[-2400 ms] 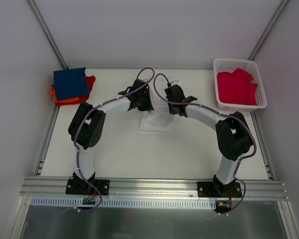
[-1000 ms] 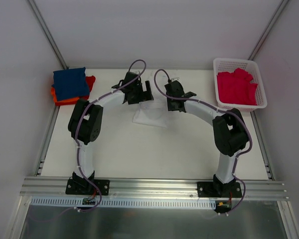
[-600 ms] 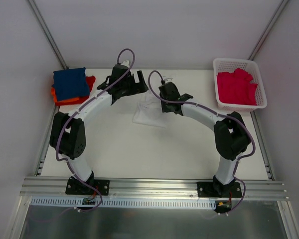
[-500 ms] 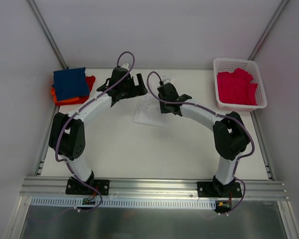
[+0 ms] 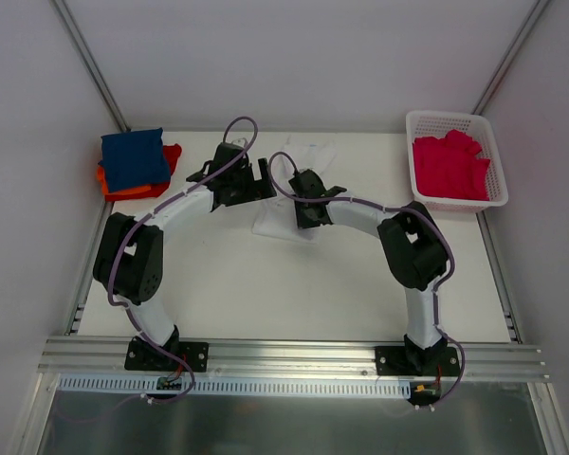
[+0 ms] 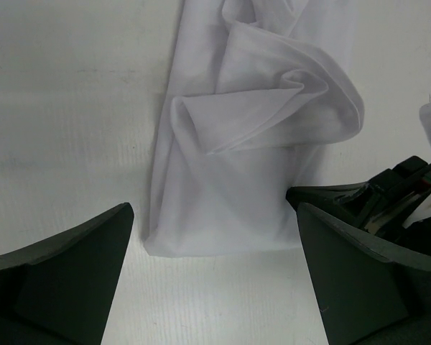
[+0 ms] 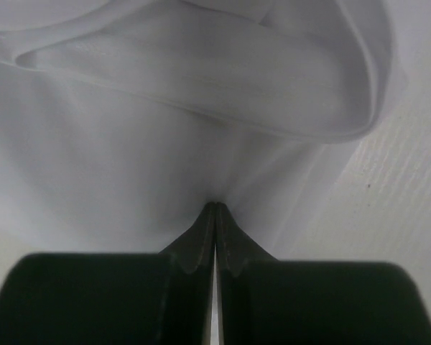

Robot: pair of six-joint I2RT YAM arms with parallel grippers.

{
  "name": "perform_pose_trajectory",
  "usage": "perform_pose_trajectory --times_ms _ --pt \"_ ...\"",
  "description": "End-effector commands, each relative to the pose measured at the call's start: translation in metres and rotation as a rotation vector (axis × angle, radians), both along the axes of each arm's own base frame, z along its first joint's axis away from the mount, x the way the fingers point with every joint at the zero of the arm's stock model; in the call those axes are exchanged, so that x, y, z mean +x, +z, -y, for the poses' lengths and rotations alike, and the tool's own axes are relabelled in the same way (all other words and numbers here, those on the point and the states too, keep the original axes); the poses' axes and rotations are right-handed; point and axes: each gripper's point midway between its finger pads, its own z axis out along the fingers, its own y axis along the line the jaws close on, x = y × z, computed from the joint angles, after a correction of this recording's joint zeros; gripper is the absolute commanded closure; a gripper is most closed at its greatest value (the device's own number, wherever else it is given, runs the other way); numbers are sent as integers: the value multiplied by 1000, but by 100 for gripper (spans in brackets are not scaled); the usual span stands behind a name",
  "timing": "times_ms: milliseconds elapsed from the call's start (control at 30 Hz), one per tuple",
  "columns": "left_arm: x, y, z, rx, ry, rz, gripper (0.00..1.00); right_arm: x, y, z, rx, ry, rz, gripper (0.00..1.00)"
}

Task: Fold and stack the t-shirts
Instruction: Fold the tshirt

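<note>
Thin white cloth t-shirt (image 6: 237, 165), crumpled (limp, light, will sag). Fold pinched in right gripper (image 7: 215, 210); left gripper (image 6: 212, 215) hangs wide, empty. Hem corner suits it.

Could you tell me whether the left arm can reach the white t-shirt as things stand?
Probably yes: the left gripper hangs open right above the white t-shirt, with nothing between them. The right gripper pinches the cloth alongside.

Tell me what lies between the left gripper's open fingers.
The left wrist view shows the crumpled white t-shirt lying on the table, with its near edge between the left gripper's fingers.
</note>
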Motion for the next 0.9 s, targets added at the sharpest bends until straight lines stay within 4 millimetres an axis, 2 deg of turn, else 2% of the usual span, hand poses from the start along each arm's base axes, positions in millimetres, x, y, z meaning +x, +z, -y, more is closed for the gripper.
perform_pose_trajectory --times_ms 0,167,400,600,700,867 --pt "1 15 -6 -10 14 40 1 0 10 -18 91 -7 -13 100" --pt "-3 18 -10 -11 18 46 1 -21 7 -8 110 -37 -36 100" --pt "-11 21 -14 -14 23 51 1 -70 12 12 94 -54 -40 100" --pt "-18 25 -18 -20 29 58 1 -111 13 11 84 -41 -43 100" --pt "-23 27 -20 -24 32 60 1 -141 11 6 75 -13 -49 100" --pt "-32 24 -23 -26 37 50 1 -169 8 14 51 -25 -41 100"
